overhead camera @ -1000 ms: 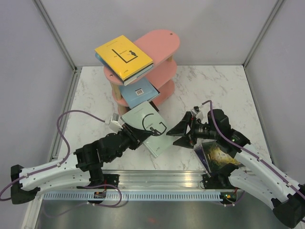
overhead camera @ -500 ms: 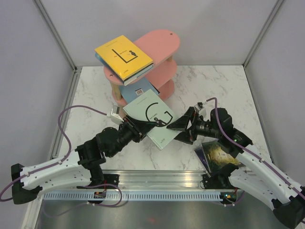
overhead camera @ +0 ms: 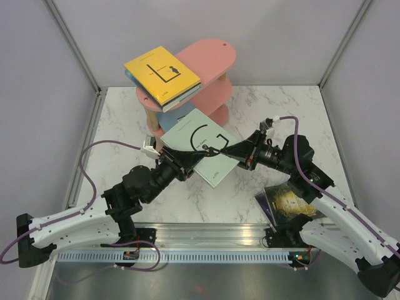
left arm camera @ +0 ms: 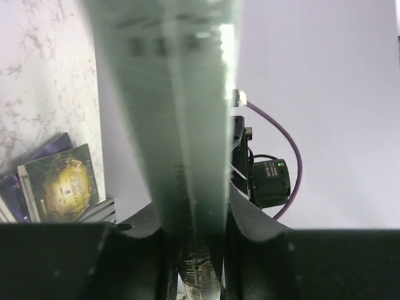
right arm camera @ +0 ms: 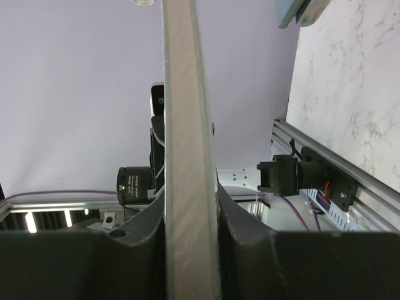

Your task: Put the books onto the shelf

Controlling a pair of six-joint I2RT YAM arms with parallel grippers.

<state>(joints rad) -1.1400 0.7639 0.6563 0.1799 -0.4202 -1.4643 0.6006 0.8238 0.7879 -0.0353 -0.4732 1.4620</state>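
Near R arm base: green-gold book (overhead camera: 289,201) lying on table (overhead camera: 281,106). Mid: pale book (overhead camera: 199,139) w/ black G is held off the table between both arms. L gripper (overhead camera: 185,161) clamped on its near-left edge, R gripper (overhead camera: 216,151) clamped on its right edge. Far: pink shelf (overhead camera: 212,53), yellow book (overhead camera: 162,74) on top tier.

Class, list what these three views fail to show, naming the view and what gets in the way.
- Left wrist view: the pale book is edge-on and blurred; cover unreadable.
- Right wrist view: same book edge-on; cover unseen.
- Top view: the yellow book covers the stack beneath; count unclear.
- Top view: the right arm cuts off the green-gold book.
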